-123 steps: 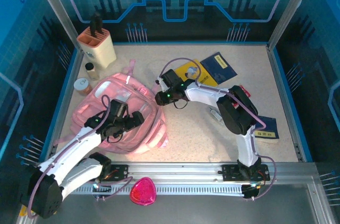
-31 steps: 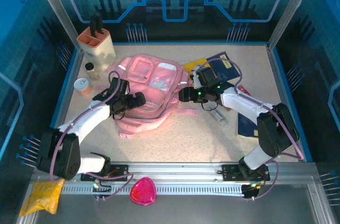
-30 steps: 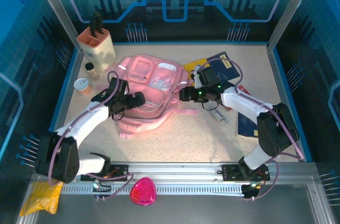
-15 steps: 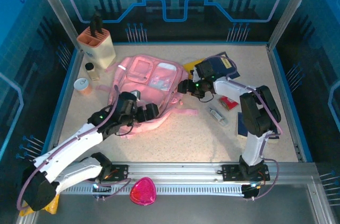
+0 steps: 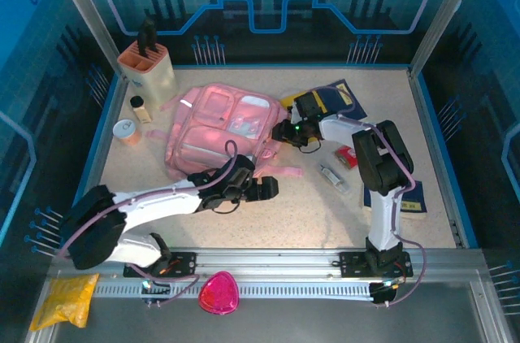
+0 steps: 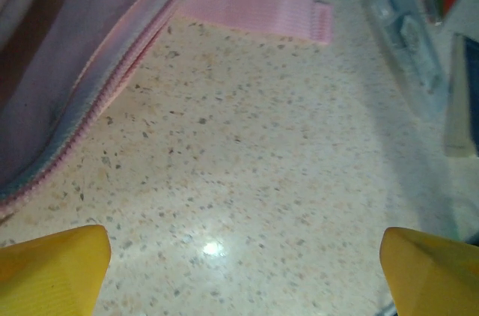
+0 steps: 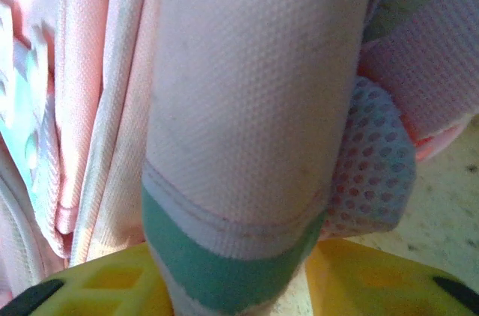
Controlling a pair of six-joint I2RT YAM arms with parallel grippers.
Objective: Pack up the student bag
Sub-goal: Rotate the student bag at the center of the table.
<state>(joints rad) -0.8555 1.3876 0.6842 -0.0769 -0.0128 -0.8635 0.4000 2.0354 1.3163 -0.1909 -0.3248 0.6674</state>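
The student bag [image 5: 215,128], a large pink backpack, lies flat at the table's back left. My right gripper [image 5: 282,133] is at its right edge. In the right wrist view [image 7: 236,286] its yellow fingers [image 7: 97,290] press both sides of a padded pink strap [image 7: 254,106] with a teal band. My left gripper [image 5: 270,188] hovers low over bare table just in front of the bag's lower right corner. Its jaws [image 6: 243,271] are wide open with nothing between them. A flat pink strap end [image 6: 258,9] and the bag's zipped edge [image 6: 105,84] lie ahead of it.
Yellow and blue books [image 5: 333,102] lie behind the right gripper. A red pack [image 5: 349,156], a clear case [image 5: 333,176] and a blue book [image 5: 402,197] sit to the right. A knife block [image 5: 149,67], small bottle [image 5: 138,106] and cup [image 5: 126,130] stand left. A magenta pouch [image 5: 218,293] rests on the front rail.
My left arm has swung from over the bag to the table in front of it, gripper still open. My right gripper has closed on the bag's strap.
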